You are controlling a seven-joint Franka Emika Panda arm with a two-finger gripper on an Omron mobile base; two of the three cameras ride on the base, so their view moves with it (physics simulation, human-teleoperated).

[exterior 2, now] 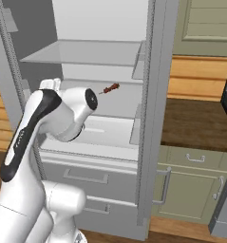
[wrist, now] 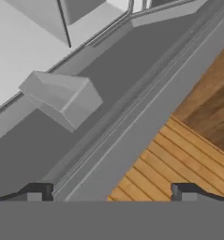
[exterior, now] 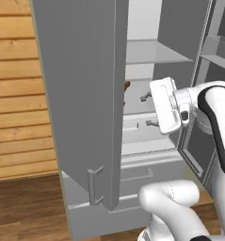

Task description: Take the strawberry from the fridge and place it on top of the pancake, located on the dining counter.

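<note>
I see the fridge (exterior: pixel 81 94) with both doors swung wide, so its white shelves are open to my arm. My gripper (exterior: pixel 150 110) is inside the opening, its fingers spread and holding nothing, pointed toward the left door, whose inner lining and bin fill the hand view. A small brown-red item on a stick, a kebab (exterior 2: pixel 111 88) I judge, lies on the middle shelf near its back edge; in the left base view it peeks past the left door's edge. I judge the reach is under way, the grasp not yet made
</note>
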